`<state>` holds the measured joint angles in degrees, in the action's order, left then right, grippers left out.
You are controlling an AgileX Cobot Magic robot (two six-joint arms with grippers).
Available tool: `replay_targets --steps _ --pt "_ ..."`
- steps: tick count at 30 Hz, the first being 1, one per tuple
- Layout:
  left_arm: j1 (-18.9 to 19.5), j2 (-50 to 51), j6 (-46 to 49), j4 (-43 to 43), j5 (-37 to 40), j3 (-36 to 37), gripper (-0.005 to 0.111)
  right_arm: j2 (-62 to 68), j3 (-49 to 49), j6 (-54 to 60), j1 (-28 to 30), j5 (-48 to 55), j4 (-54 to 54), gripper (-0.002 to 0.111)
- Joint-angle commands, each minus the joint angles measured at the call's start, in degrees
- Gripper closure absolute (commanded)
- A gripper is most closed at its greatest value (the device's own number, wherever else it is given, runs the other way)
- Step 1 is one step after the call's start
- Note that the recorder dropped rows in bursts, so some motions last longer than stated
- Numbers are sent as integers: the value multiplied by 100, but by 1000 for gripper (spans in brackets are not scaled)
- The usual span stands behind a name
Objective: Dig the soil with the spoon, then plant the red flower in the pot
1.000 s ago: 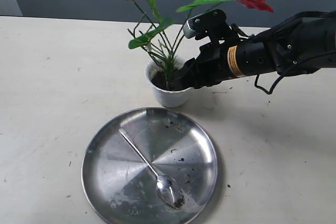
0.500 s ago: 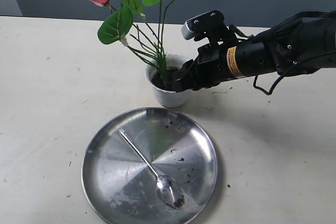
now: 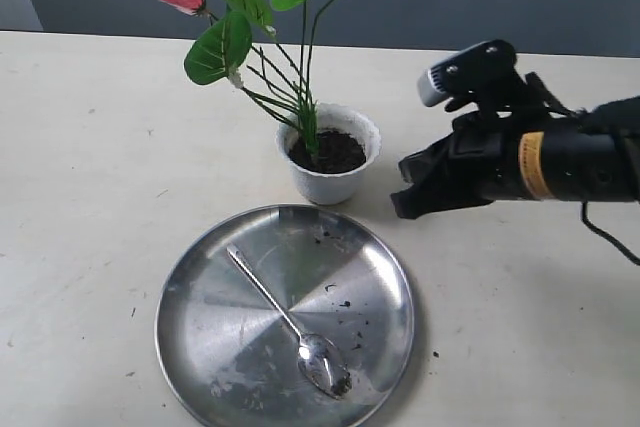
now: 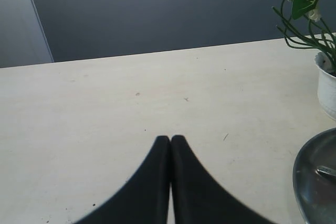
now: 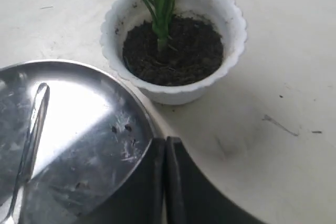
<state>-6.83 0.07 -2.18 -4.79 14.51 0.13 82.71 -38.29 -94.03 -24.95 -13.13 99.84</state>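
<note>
Steel fills the near foreground: a large round plate (image 3: pixel 285 315) lies on the pale table (image 3: pixel 80 197), flecked with dark crumbs. The slim metal spoon (image 3: pixel 288 321) rests inside the plate, its bowl toward the near rim and its handle angled away toward the pot.

Just beyond the plate's far edge stands the small white pot (image 3: pixel 330 154) with its scalloped rim, upright, close to the plate. Dark brown soil (image 3: pixel 328 152) fills it, and the red flower (image 3: pixel 300 37) is planted in that soil, green stems rising from the middle to broad leaves and two red blooms overhead.

To the right of the pot, apart from it, the right gripper (image 3: pixel 400 192) hovers with its jaws pressed together on nothing. The left gripper (image 4: pixel 170 141) hovers well above bare table, its jaws likewise clenched and empty.
</note>
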Motion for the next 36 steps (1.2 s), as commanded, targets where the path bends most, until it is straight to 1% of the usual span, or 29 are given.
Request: replay_targets --steps 1,4,5,6,7,13,17,20,23,25,28,31,36 --pt "-31 -7 -25 -3 -79 -13 106 -1407 804 -490 32 379 11 109" --pt "-31 -7 -25 -3 -79 -13 106 -2301 1274 -525 32 481 11 109" --pt "-31 -7 -25 -3 -79 -13 106 -2701 1424 -822 32 481 11 109" --pt "-31 -7 -25 -3 -79 -13 106 -3044 1496 -1439 32 481 -42 109" --pt "-31 -7 -25 -3 -79 -13 106 -3310 1509 -1766 32 495 -115 109" --pt "-31 -7 -25 -3 -79 -13 106 -4148 1509 -1783 32 484 -115 109" --pt "-31 -7 -25 -3 -79 -13 106 -4363 1509 -1756 32 519 -115 109" --pt "-31 -7 -25 -3 -79 -13 106 -4451 1509 -1692 32 755 9 109" --pt "-31 -7 -25 -3 -79 -13 106 -4766 1509 -1692 32 892 11 109" --pt "-31 -7 -25 -3 -79 -13 106 -5048 1512 -1475 74 901 11 109" --pt "-31 -7 -25 -3 -79 -13 106 -5472 1552 -1341 436 743 11 109" --pt "-31 -7 -25 -3 -79 -13 106 -5846 1809 -1341 1126 624 11 109" --pt "-31 -7 -25 -3 -79 -13 106 -6536 2630 -1364 2316 367 11 109"
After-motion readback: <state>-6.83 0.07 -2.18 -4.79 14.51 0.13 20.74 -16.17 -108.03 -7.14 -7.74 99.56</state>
